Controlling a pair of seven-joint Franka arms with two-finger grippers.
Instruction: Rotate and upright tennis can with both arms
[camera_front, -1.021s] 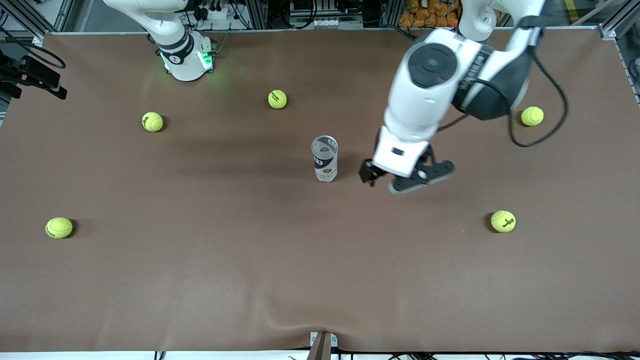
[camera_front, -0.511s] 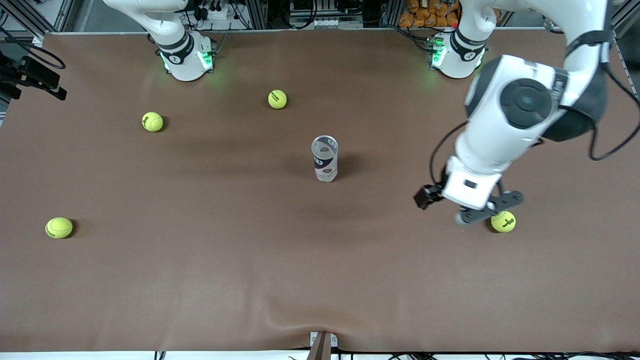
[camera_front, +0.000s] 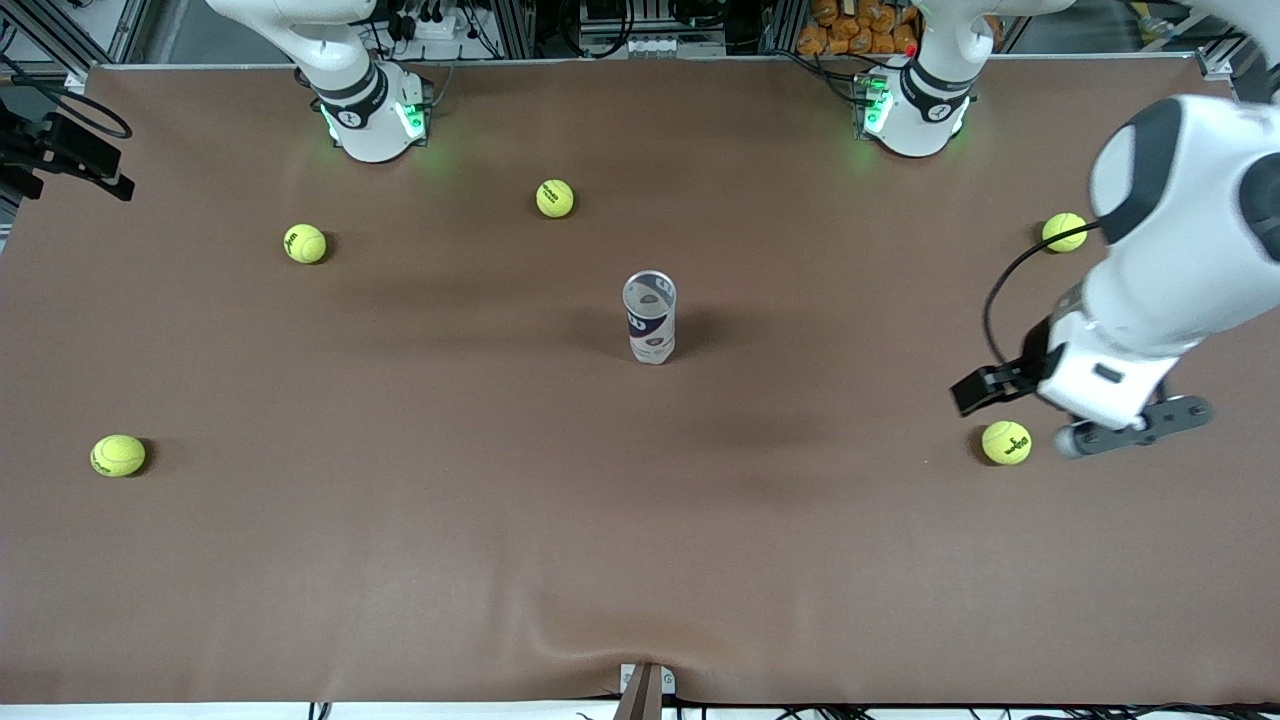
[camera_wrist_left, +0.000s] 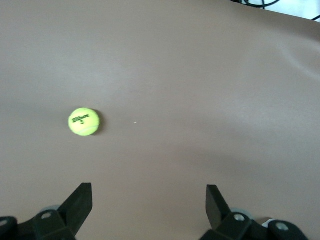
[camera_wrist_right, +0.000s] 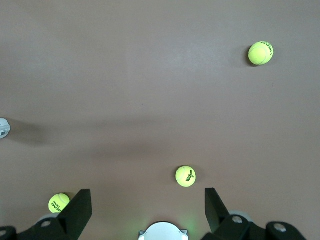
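1. Brown table (camera_front: 400, 560) fills the front view; my two bases stand along its top edge.
2. My left arm (camera_front: 1170, 250) reaches out over its own end of the table.
3. My left gripper (camera_front: 1085, 425) hangs in the air over the table beside a tennis ball (camera_front: 1006, 442), fingers (camera_wrist_left: 80, 202) spread wide, holding nothing.
4. My right gripper (camera_wrist_right: 147, 212) waits high at its own end of the table, fingers (camera_wrist_right: 80, 207) spread, empty.
5. Tennis can (camera_front: 650, 317) stands upright at mid-table, open rim up, well apart from both grippers, nothing touching it.
6. Four more balls: one near my left arm's end (camera_front: 1064, 232), two nearer my right base (camera_front: 555, 198) (camera_front: 305, 243), one low at that end (camera_front: 118, 455).
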